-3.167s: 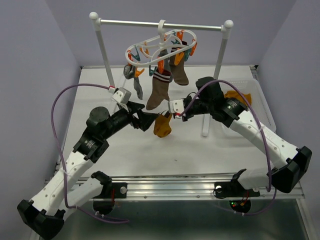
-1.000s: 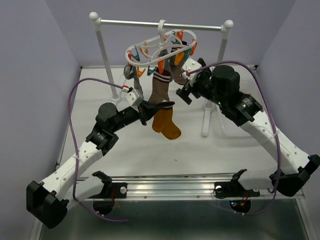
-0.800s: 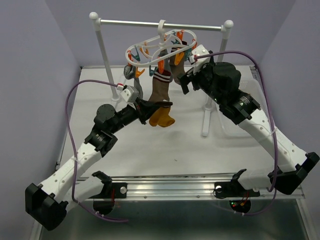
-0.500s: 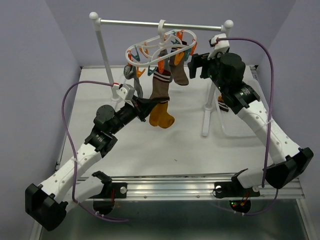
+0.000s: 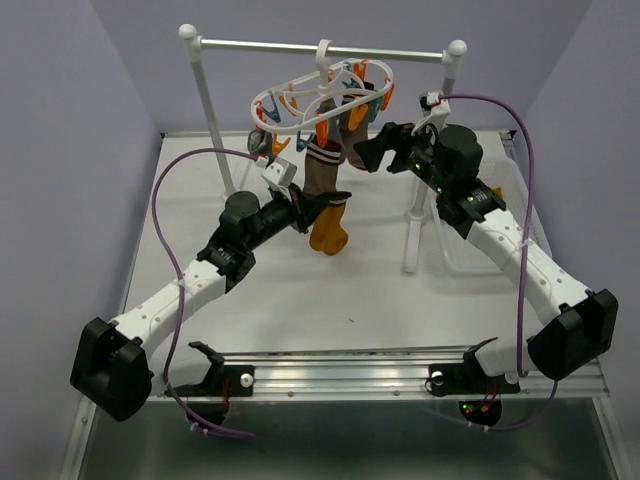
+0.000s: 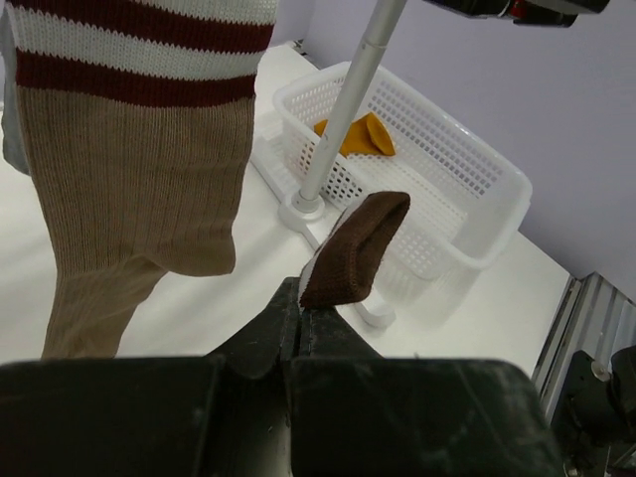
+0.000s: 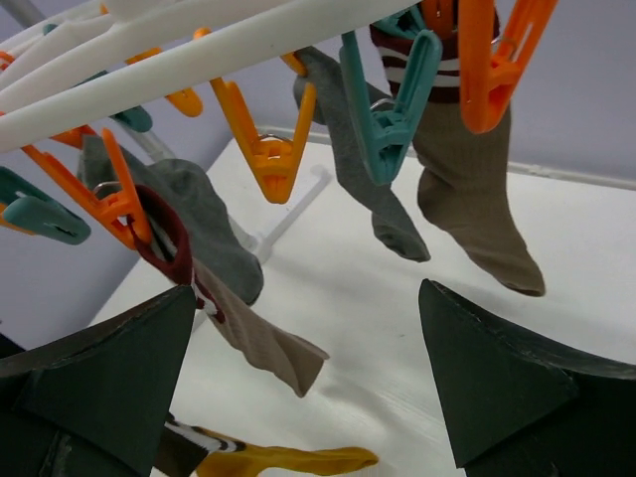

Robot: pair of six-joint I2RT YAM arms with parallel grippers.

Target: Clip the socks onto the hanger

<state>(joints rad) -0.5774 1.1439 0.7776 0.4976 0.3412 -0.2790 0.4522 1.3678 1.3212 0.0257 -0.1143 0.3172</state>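
- The left gripper [image 6: 296, 298] was pressed together on the brown cuff of a mustard sock [image 5: 328, 228]. The sock dangled just below the hanger [image 5: 300, 85], beside a striped sock [image 5: 318, 175] already hanging from it.
- The right gripper [image 7: 308, 288] had its fingers spread wide and held nothing. It was raised close under the hanger's clips, and an orange clip [image 7: 268, 149] just ahead of it looked free.
- Done so far, by my reading: several socks hung clipped, among them the striped one and a grey sock [image 7: 214, 234].
- Left to do: the held sock was not yet in a clip, and another orange sock [image 6: 353, 134] lay in the white basket [image 6: 477, 159].
- About three seconds earlier, both grippers were well above the table around the mustard sock. Since then the left had carried it across toward the hanger, and the right had climbed away to the clips.
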